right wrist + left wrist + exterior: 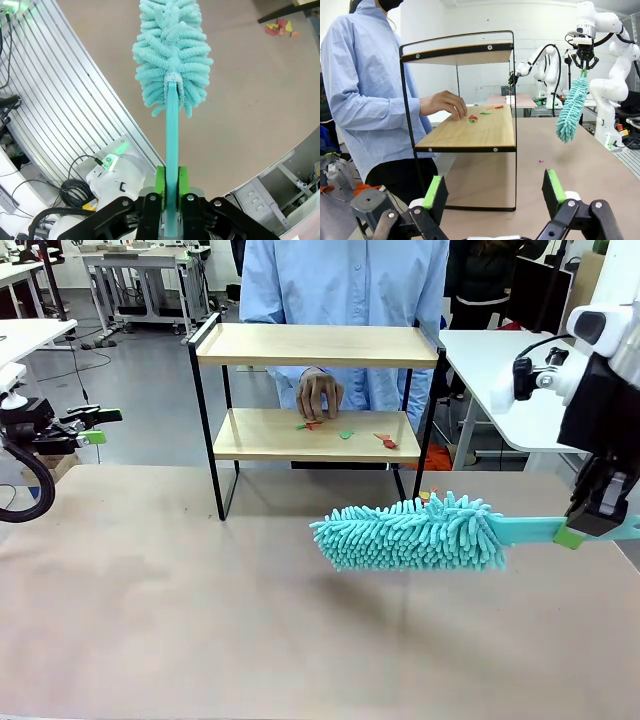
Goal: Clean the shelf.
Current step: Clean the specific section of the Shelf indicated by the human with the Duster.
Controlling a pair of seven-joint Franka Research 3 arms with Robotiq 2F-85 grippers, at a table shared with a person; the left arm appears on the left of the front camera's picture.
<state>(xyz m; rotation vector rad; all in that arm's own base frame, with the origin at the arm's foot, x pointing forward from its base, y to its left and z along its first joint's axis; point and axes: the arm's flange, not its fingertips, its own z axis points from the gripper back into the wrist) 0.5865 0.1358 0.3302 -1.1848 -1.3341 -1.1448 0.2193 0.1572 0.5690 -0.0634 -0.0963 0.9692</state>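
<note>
The right fingers [161, 179] pinched the handle of a teal duster [410, 533] hovering over the worktop [150, 620], near the shelf [315, 345] at its far side. The left fingers [436, 192] stood spread, empty. Sweeping had seemingly not begun. Next, the duster had to reach the scraps [345, 434], perhaps paper, on the lower board.

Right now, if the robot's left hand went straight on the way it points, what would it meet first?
Most likely the shelf: the open left hand faces its near end, roughly level with the lower board. Height is hard to judge; it might pass just under that board.
</note>
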